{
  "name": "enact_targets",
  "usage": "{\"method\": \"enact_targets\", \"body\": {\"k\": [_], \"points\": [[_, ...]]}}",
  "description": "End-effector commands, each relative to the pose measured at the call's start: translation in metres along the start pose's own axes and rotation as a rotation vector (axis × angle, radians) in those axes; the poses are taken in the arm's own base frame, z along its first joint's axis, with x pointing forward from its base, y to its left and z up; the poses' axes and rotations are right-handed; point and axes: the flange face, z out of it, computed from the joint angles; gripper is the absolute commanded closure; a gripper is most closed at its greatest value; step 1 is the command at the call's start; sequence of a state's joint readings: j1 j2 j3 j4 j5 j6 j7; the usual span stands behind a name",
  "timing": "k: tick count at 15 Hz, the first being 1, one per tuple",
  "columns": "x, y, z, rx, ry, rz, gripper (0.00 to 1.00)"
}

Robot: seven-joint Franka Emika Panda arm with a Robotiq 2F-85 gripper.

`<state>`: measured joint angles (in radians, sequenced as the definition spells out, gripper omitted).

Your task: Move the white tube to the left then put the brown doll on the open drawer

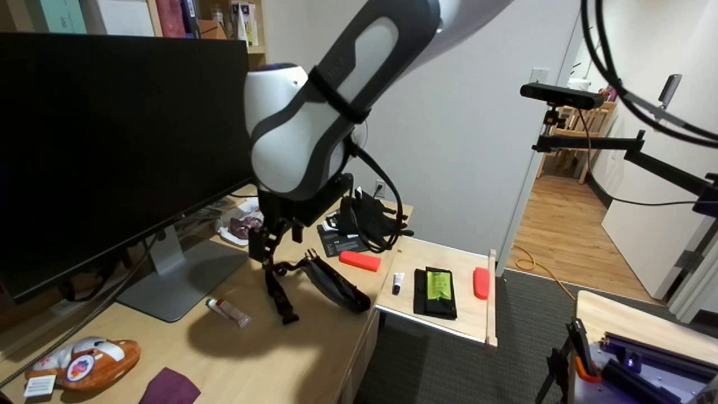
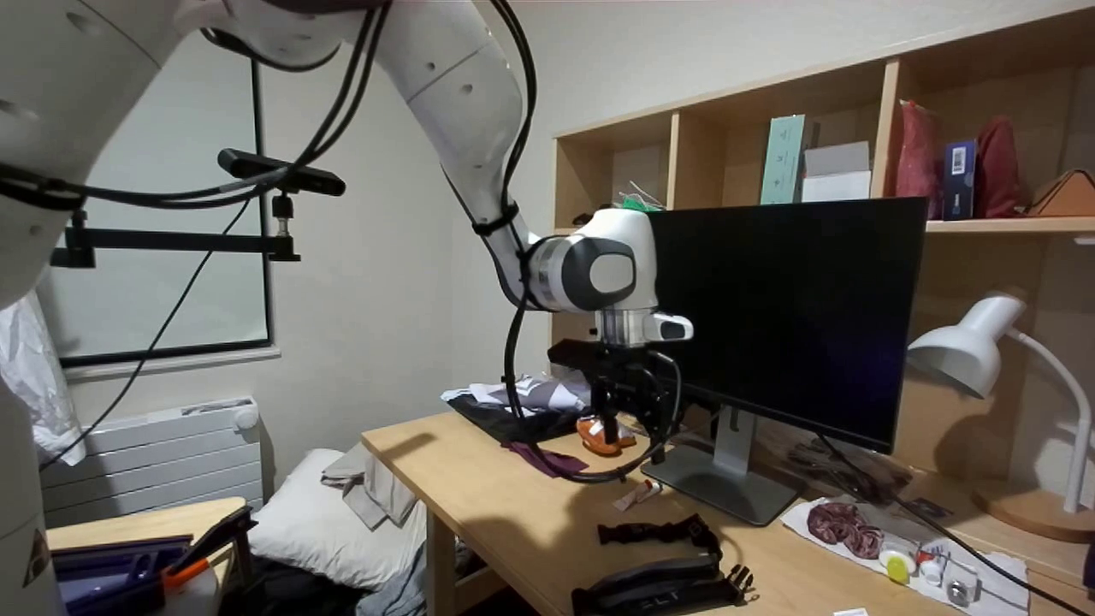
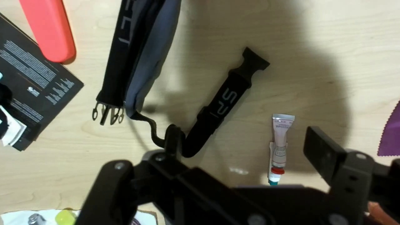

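Observation:
The brown doll (image 1: 104, 365) is an orange-brown plush lying on the desk near the monitor; it also shows in an exterior view (image 2: 599, 438). In the wrist view an orange-brown patch shows at the lower right edge, mostly hidden by the gripper. The open drawer (image 1: 465, 292) sticks out from the desk and holds a small white tube with a dark cap (image 1: 397, 280), a black-green packet and a red case. Two pale tubes (image 3: 279, 150) with red and teal caps lie together on the desk. My gripper (image 3: 250, 148) is open and empty above the desk.
A large monitor (image 1: 123, 157) stands close beside the arm. A black belt pouch (image 3: 147, 53) lies on the desk under the gripper. A red case (image 1: 359, 260), a dark card, black cables, a purple cloth (image 1: 170, 387) and a white lamp (image 2: 967, 346) are around it.

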<state>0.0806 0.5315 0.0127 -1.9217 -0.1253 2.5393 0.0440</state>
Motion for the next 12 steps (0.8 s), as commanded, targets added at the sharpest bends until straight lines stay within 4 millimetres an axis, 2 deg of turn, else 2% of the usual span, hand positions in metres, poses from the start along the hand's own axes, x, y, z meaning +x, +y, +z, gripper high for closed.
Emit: {"method": "enact_targets", "body": {"k": [1, 8, 10, 12], "points": [[0.023, -0.015, 0.029, 0.033, 0.011, 0.010, 0.00], [0.055, -0.051, 0.071, 0.022, 0.025, -0.001, 0.00], [0.063, -0.056, 0.081, 0.017, 0.030, 0.011, 0.00], [0.066, -0.056, 0.083, 0.021, 0.035, 0.055, 0.00]]}}
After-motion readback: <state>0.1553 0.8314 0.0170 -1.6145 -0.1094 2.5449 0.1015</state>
